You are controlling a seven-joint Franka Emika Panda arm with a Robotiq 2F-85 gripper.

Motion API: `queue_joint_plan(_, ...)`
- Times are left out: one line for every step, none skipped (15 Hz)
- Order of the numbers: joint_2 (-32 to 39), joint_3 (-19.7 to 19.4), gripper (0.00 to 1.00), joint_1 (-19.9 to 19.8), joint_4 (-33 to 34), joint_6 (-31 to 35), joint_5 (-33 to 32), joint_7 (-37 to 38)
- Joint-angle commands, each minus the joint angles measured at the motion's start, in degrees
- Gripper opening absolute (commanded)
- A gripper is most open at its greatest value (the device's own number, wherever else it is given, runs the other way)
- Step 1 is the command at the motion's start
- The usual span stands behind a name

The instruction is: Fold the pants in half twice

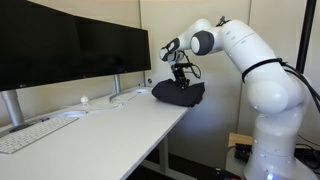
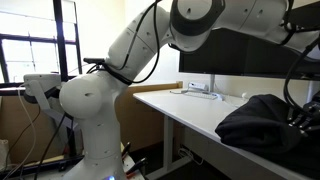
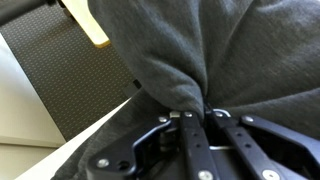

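Observation:
The dark grey pants [image 1: 180,93] lie bunched in a heap at the far corner of the white desk [image 1: 110,125]. They also show in an exterior view [image 2: 262,120] and fill the wrist view [image 3: 220,50]. My gripper [image 1: 181,75] points down into the heap. In the wrist view its fingers [image 3: 198,112] are shut on a pinched fold of the pants fabric, which is drawn up into a ridge between the fingertips. In an exterior view the gripper [image 2: 298,116] is at the right edge, mostly cut off.
Two black monitors [image 1: 70,45] stand along the desk's back on silver stands. A white keyboard [image 1: 35,133] lies at the near left. A cable and a small white object [image 1: 85,100] lie by the stands. Dark carpet [image 3: 70,80] lies below the desk edge.

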Motion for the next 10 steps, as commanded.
queue_joint_plan(0.2,-0.2,0.37,1.1,0.7,1.2,-0.3,2.2)
queue_joint_plan(0.1,-0.2,0.44,1.3,0.9,1.3,-0.4,2.3)
queue_joint_plan(0.1,-0.2,0.5,1.4,1.2,1.4,-0.5,2.5)
queue_joint_plan(-0.2,-0.2,0.57,1.7,1.3,1.4,-0.5,2.6)
queue_joint_plan(-0.3,-0.2,0.62,1.8,1.5,1.5,-0.7,2.4)
queue_joint_plan(-0.6,-0.2,0.69,2.1,1.6,1.5,-0.9,2.2)
queue_joint_plan(-0.7,-0.2,0.75,2.2,1.7,1.6,-0.9,2.0)
queue_joint_plan(-1.0,-0.2,0.81,2.4,1.7,1.7,-1.1,1.8)
queue_joint_plan(-1.0,-0.2,0.88,2.6,1.8,1.8,-1.2,1.7)
queue_joint_plan(-1.5,-0.3,0.94,2.7,1.7,1.9,-1.3,1.5)
